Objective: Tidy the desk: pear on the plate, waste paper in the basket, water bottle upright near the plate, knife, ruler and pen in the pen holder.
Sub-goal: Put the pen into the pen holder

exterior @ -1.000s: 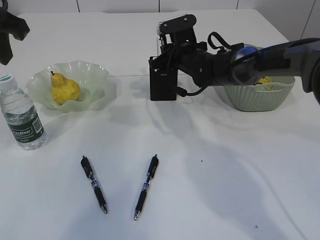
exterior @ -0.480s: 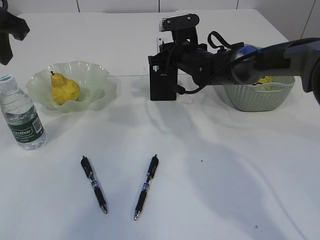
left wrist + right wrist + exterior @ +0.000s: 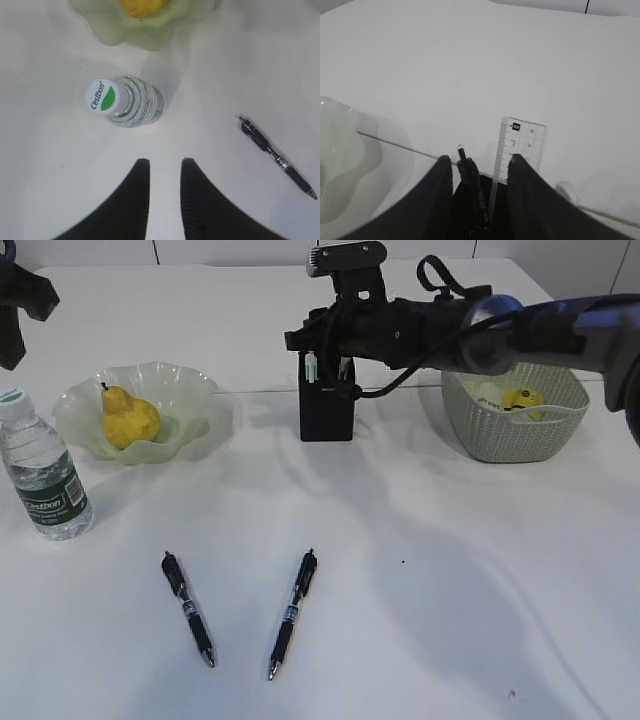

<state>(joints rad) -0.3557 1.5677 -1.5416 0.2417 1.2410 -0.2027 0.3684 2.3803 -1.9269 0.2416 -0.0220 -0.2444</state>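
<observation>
We see the pear (image 3: 130,418) on the plate (image 3: 190,390), yellow waste paper (image 3: 520,398) in the basket (image 3: 510,435), and a pen (image 3: 470,175) and ruler (image 3: 520,142) standing in the pen holder (image 3: 326,410). Only the right wrist view shows the right gripper (image 3: 479,167) parted, gripping nothing. The left gripper (image 3: 162,167), slightly parted and empty, hangs above the upright water bottle (image 3: 125,100); two pens (image 3: 290,612) lie on the desk (image 3: 450,570)

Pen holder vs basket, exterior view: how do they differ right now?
The pen holder is matte black, square and tall; the basket is sage green, oval, low and wide, with woven-look sides. The pen holder stands mid-desk under the right claw, with a pen and the ruler sticking up from it; the basket sits further right, holding yellow waste paper. Both stand upright on the white desk.
</observation>
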